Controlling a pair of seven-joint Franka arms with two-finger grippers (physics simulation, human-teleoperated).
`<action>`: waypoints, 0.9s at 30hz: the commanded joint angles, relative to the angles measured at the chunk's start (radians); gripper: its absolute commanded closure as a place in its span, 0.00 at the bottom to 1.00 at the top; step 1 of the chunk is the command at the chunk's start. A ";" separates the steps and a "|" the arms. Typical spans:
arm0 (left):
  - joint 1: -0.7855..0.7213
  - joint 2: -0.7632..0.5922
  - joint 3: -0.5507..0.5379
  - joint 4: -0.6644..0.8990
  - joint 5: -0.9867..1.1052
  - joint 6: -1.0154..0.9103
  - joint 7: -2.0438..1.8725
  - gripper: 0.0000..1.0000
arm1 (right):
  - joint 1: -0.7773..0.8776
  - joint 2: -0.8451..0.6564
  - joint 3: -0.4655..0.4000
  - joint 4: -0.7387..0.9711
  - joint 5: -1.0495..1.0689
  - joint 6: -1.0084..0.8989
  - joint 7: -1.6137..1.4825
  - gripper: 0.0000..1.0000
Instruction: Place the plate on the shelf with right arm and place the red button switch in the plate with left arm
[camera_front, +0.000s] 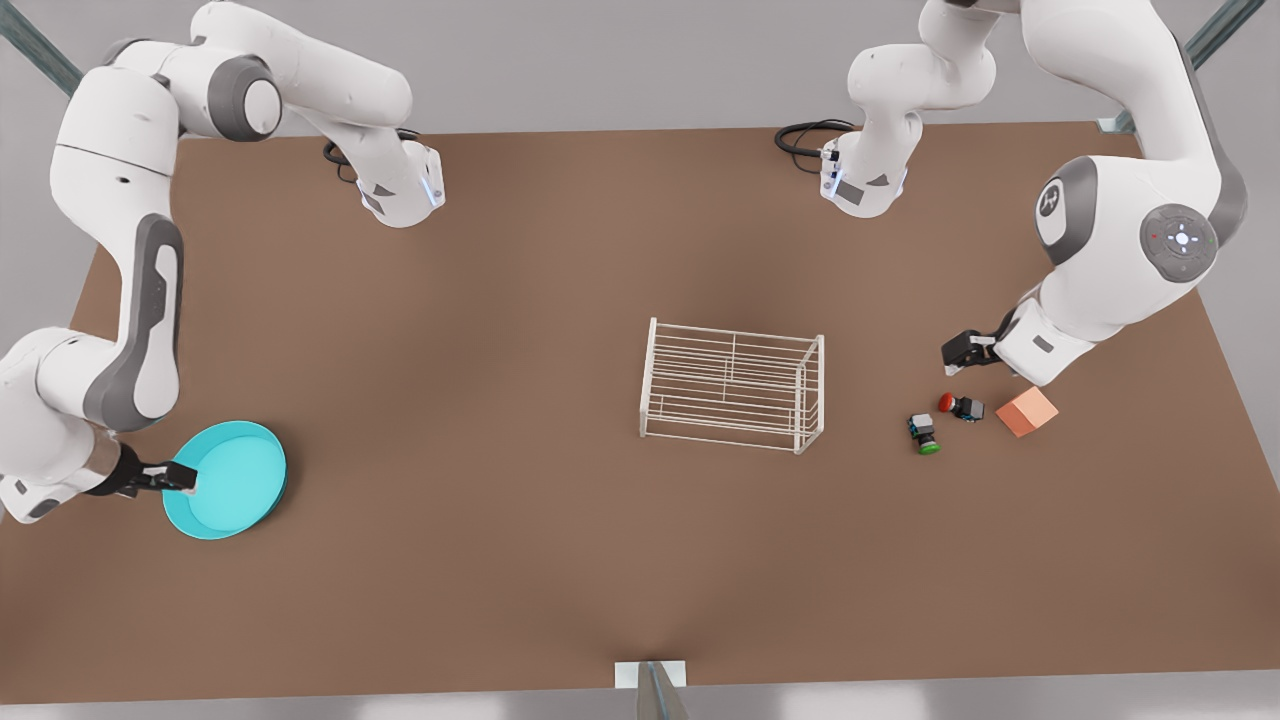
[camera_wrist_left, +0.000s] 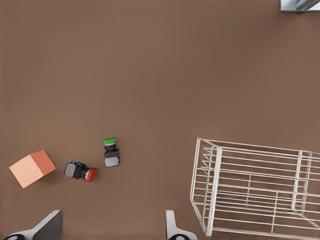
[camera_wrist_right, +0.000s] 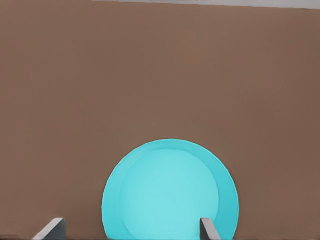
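1. The turquoise plate (camera_front: 228, 480) is seen on the brown table (camera_front: 500, 560) at the front view's left, well apart from the shelf (camera_front: 733, 385).
2. The right gripper (camera_front: 180, 477) is placed at the plate's rim on the side toward the front view's left. In the right wrist view its fingers (camera_wrist_right: 207, 228) are spread wide, with the plate (camera_wrist_right: 170, 192) lying between and beyond them; whether the rim is touched cannot be told.
3. The white wire shelf is found standing upright near the table's middle, with nothing resting on its bars.
4. The red button switch (camera_front: 960, 406) is seen lying on its side on the table, at the front view's right of the shelf, between the green button switch (camera_front: 923, 433) and the orange cube (camera_front: 1026, 411).
5. The left gripper (camera_front: 957, 352) is held above the table just beside the red button switch, without touching it. In the left wrist view its fingers (camera_wrist_left: 172, 227) are spread apart, and the red button switch (camera_wrist_left: 80, 171) is seen ahead of them, apart from both.
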 joint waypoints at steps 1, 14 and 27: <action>-0.001 -0.001 -0.001 -0.002 0.001 -0.009 -0.001 0.00 | -0.056 0.017 0.042 0.003 0.005 -0.006 -0.530 0.00; 0.010 -0.001 0.002 0.012 0.003 -0.052 0.010 0.00 | -0.170 0.273 0.036 0.224 0.061 -0.134 -0.423 0.00; 0.021 -0.001 0.001 0.015 0.001 -0.055 0.008 0.00 | -0.185 0.431 -0.002 0.336 0.061 -0.156 -0.303 0.00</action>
